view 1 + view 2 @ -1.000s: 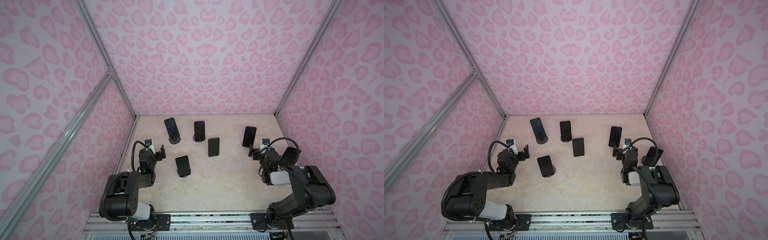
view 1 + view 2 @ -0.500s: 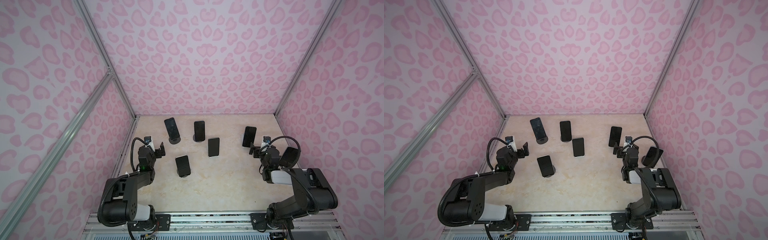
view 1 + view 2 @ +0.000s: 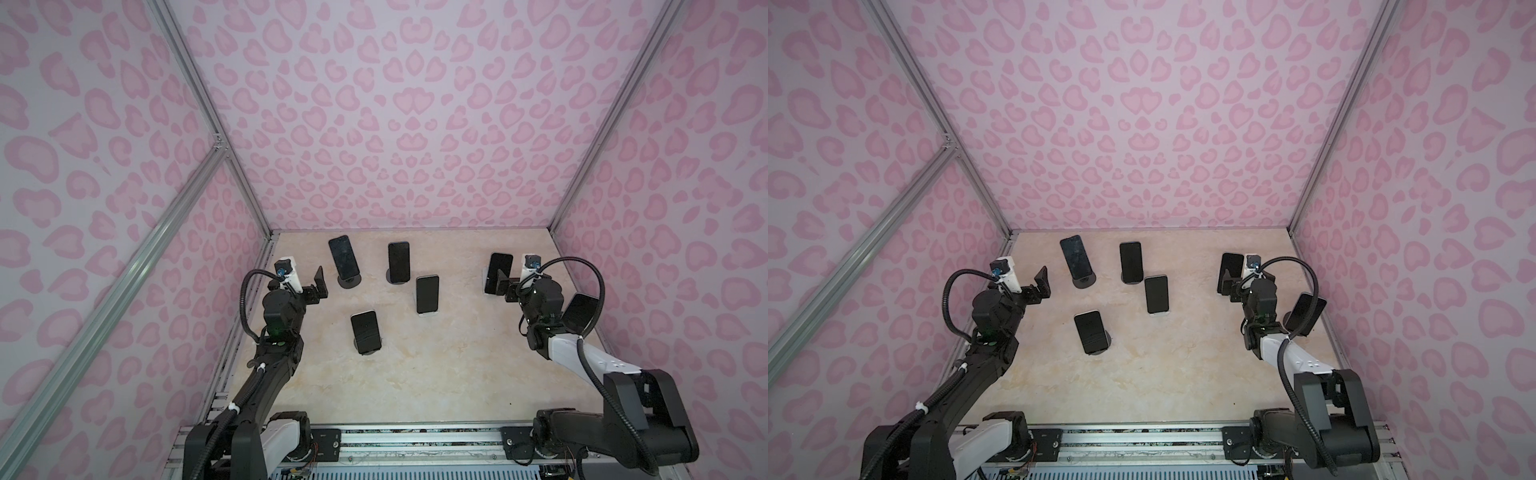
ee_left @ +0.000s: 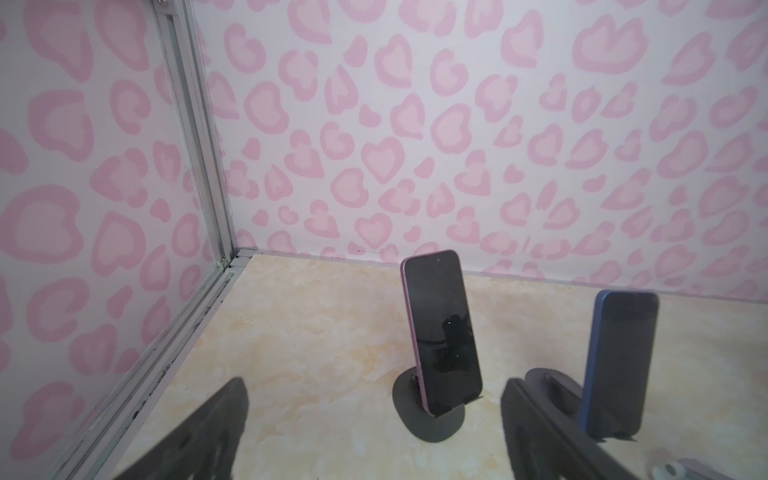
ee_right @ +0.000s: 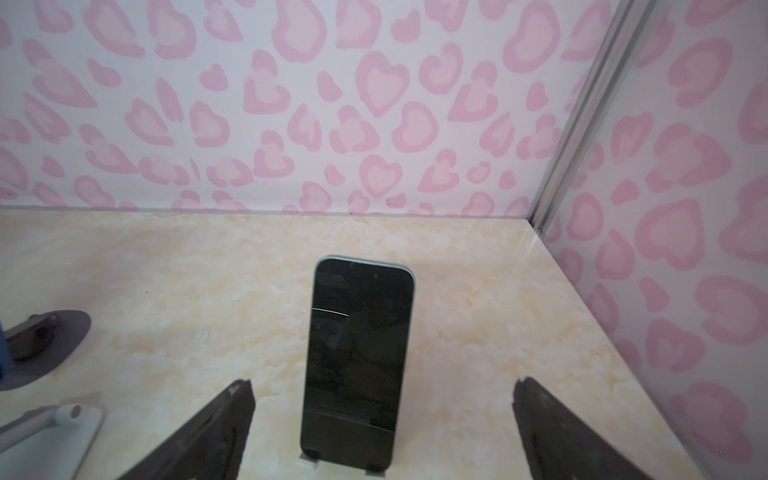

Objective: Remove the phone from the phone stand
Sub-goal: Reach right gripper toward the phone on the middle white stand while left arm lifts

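Green-edged phone (image 5: pixel 358 353): propped on white stand (image 5: pixel 308 462), far right of counter (image 5: pixel 166 291), untouched.
Right end effector (image 5: pixel 382 384): wide open, empty, facing it.
Left end effector (image 3: pixel 307 286): open, empty.
Risks: slick glass slipping from a shallow pinch; light stand lifting or toppling.

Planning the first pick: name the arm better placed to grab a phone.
Right, likely: the open right gripper frames the green-edged phone closely; the pink phone stands farther from the left gripper.
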Robot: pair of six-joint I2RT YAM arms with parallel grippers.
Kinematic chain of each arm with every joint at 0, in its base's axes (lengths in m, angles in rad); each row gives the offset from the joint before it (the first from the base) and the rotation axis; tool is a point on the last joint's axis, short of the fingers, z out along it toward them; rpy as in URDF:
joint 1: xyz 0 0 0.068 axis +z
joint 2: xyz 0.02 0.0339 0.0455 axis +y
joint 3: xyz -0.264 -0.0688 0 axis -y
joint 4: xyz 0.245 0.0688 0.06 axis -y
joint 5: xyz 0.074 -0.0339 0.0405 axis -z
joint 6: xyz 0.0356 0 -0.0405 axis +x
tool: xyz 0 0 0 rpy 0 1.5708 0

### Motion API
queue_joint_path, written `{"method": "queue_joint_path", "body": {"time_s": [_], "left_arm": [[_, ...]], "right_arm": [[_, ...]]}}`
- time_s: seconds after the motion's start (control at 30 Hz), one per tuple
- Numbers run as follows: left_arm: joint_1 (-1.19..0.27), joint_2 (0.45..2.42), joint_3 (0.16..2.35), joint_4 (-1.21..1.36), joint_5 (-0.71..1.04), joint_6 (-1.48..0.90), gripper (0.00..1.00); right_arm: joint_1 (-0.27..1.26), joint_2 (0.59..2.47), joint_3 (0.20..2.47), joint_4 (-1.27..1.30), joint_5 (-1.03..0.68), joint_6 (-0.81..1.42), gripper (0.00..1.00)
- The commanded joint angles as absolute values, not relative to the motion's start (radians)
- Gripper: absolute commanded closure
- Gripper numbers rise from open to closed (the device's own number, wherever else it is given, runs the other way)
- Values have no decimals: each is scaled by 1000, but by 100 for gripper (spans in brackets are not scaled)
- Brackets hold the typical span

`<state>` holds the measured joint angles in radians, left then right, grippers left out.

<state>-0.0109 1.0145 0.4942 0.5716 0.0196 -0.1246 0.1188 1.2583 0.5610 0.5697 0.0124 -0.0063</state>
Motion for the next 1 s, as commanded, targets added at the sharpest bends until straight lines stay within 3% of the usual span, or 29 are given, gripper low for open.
{"method": "queue_joint_path", "body": {"time_s": [0.0, 0.1, 0.2, 0.33, 0.37, 0.4, 0.43, 0.53, 0.73, 0.97], "left_arm": [[-36, 931, 537, 537, 46, -203, 2], [-47, 878, 589, 463, 78, -277, 2], [-45, 856, 680, 298, 79, -453, 2], [-46, 844, 757, 163, 234, -639, 2], [-46, 841, 767, 109, 236, -703, 2], [-44, 835, 767, 82, 232, -750, 2], [-41, 826, 757, 72, 243, -783, 2], [-29, 780, 719, 78, 281, -805, 2], [-23, 672, 646, 76, 169, -883, 2], [-24, 679, 687, -100, 115, -881, 4]], "right_arm": [[198, 1203, 635, 382, 135, -16, 0], [237, 1162, 764, 138, 212, 133, 0], [234, 1144, 879, -70, 144, 239, 0], [196, 1088, 835, -95, 83, 495, 0], [164, 1066, 789, -39, 2, 529, 0], [130, 1049, 751, 11, -85, 543, 1], [106, 1035, 725, 43, -155, 551, 9], [112, 1024, 772, -46, -179, 493, 17], [179, 1007, 874, -218, -81, 465, 17], [307, 1029, 905, -276, 20, 467, 18]]}}
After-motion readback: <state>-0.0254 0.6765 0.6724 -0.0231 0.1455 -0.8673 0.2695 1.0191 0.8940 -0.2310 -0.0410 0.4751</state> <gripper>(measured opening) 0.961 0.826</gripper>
